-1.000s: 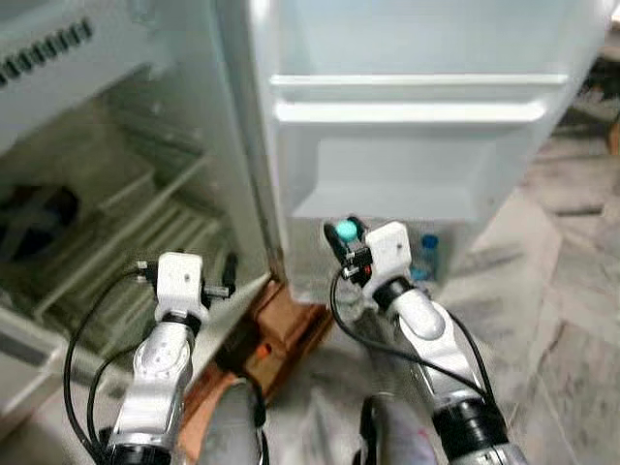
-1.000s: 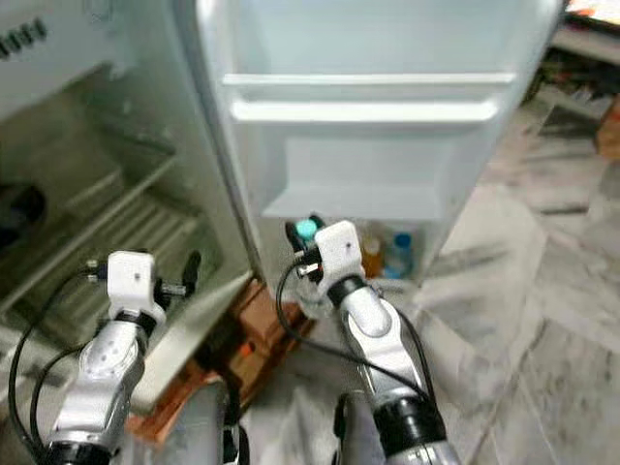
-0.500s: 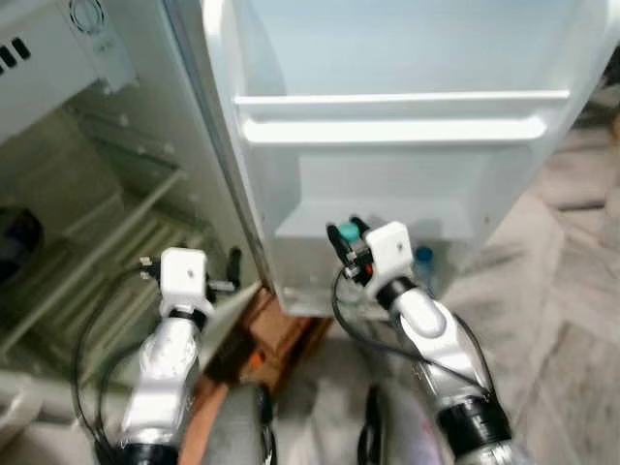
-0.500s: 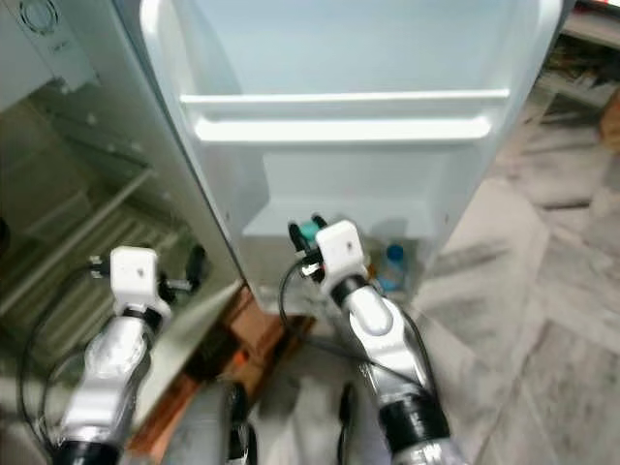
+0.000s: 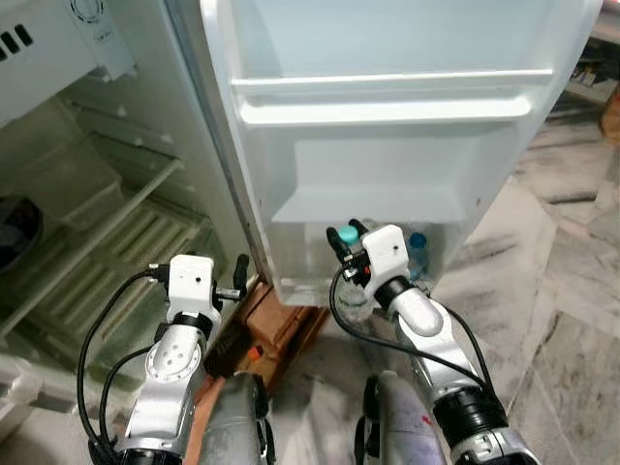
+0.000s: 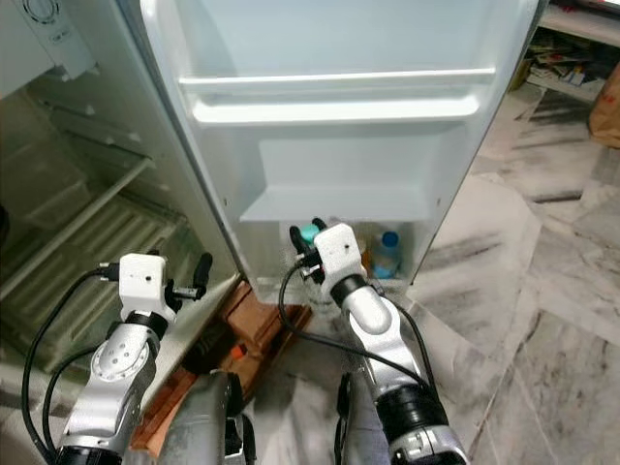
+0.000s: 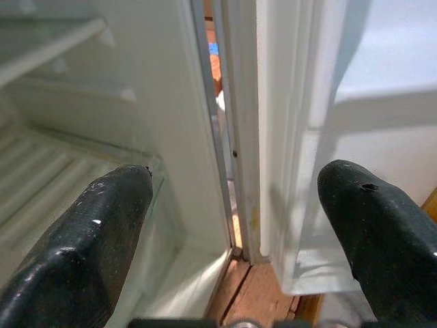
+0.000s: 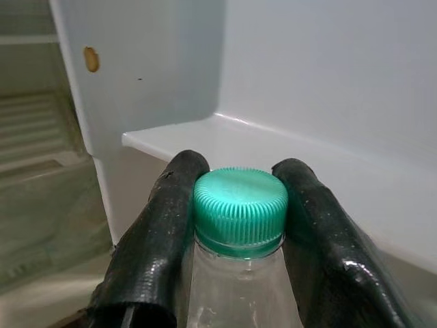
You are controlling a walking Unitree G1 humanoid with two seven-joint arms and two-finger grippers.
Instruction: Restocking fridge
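The fridge stands open, its white door [image 5: 387,58] swung out in front of me. My right gripper [image 5: 349,239] is shut on the neck of a clear bottle with a green cap [image 8: 239,205], held just in front of the door's bottom bin [image 5: 320,252]. The bottle's body [image 5: 354,295] hangs below the fingers [image 8: 150,239]. A blue-capped bottle [image 5: 418,254] and an orange one [image 6: 365,252] stand in that bin. My left gripper [image 5: 240,273] is open and holds nothing, near the fridge's lower hinge edge; its fingers [image 7: 89,232] frame the gap between cabinet and door.
The fridge interior [image 5: 107,232] has wire and glass shelves on the left, with a dark item [image 5: 15,223] on one. A long door shelf [image 5: 387,97] runs above the bin. A wooden base [image 5: 281,320] sits under the fridge. Marble floor [image 5: 552,291] lies to the right.
The view has shifted only slightly, and the door bin still shows at about the same height and size. The right gripper keeps hold of the green-capped bottle near the bin. The left arm looks unchanged.
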